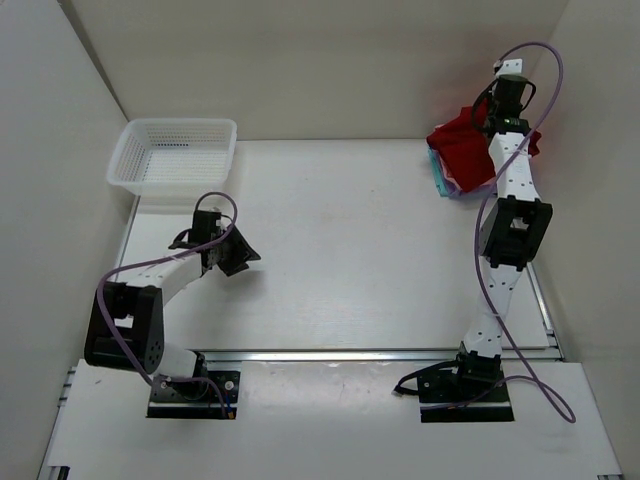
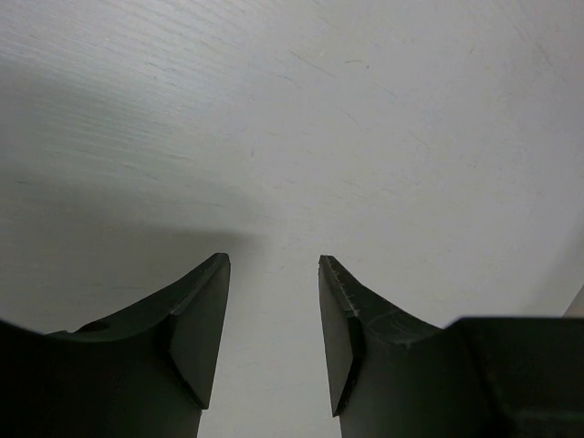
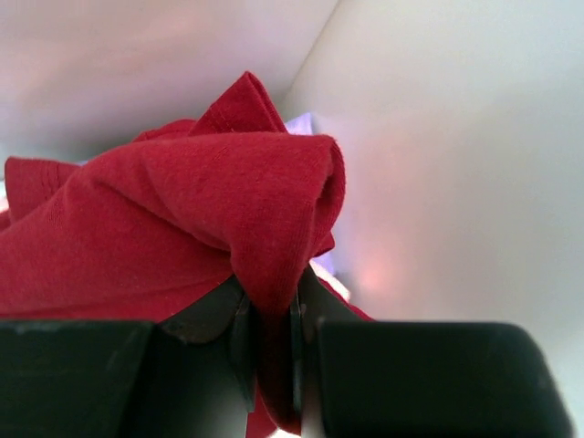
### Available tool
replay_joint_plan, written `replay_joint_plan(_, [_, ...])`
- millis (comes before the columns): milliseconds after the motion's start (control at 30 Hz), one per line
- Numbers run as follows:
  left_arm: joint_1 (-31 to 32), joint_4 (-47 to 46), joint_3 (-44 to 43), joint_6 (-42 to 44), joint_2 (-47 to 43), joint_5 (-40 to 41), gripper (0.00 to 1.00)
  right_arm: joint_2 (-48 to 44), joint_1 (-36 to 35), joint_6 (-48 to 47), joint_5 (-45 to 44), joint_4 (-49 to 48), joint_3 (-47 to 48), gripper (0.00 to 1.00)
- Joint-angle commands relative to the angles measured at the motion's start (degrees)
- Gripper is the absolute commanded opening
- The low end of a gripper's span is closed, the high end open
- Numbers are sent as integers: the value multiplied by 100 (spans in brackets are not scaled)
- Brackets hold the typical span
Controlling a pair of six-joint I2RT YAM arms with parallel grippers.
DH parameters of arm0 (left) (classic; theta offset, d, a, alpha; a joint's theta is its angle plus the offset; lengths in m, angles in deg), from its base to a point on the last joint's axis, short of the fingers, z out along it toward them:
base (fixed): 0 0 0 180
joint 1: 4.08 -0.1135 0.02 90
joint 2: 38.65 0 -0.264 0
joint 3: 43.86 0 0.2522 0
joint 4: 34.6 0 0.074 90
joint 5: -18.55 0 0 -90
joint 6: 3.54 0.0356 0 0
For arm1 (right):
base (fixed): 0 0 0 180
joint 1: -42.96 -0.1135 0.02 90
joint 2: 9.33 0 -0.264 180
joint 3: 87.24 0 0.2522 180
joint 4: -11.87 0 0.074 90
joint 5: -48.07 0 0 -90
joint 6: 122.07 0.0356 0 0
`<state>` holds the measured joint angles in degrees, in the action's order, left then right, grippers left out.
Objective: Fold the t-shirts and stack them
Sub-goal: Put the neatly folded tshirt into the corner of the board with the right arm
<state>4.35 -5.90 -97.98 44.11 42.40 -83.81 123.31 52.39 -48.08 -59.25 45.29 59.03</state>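
My right gripper (image 3: 272,356) sits closest, its jaws pinched tight on a fold of the dark red shirt (image 3: 182,219). The shirt is bunched in the far right corner of the table (image 1: 350,250), on top of the folded stack (image 1: 443,183). My left gripper (image 2: 274,319) hangs partly open over the table, holding nothing, near the basket (image 1: 172,155).

Matt red cloth t-shirt (image 3: 182,219), white plastic mesh basket (image 1: 172,187).
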Motion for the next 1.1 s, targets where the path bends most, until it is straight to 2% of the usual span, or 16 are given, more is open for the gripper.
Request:
replay_joint_plan(0, [54,-122,-157,51,68,137,54,182,103,695,80,-446,372,0])
replay_joint_plan(367, [124,-123,-367,-54,393,216,55,561,340,1925,-1043,-419,635,0])
replay_joint_plan(533, [212,-219,-429,-133,490,225,55,631,436,2313,-1300,-428,715,0])
replay_joint_plan(733, [309,-202,-569,-195,666,199,54,789,577,2743,-1204,-410,733,0])
replay_joint_plan(767, [291,-211,-587,-195,666,242,55,833,595,2778,-1099,-471,741,4])
replay_joint_plan(800, [335,-185,-605,-204,666,278,55,842,630,2796,-1098,-498,750,18])
replay_joint_plan(833, [309,-184,-622,-221,666,295,55,877,639,2805,-1037,-507,820,28])
replay_joint_plan(867, [344,-193,-631,-221,640,287,56,895,639,2805,-1097,-481,925,50])
replay_joint_plan(933, [353,-88,-648,-221,631,304,63,852,604,2691,-1046,-402,1083,80])
replay_joint_plan(967, [353,-105,-649,-230,605,296,65,799,569,2656,-1045,-393,1180,84])
replay_joint_plan(1000, [335,-88,-666,-265,552,278,73,712,551,2647,-1036,-314,1250,94])
replay_joint_plan(1033, [344,-62,-684,-230,491,278,79,676,490,2603,-1045,-261,1312,100])
replay_joint_plan(1067, [344,-35,-736,-230,464,287,90,528,455,2603,-1063,-139,1400,99])
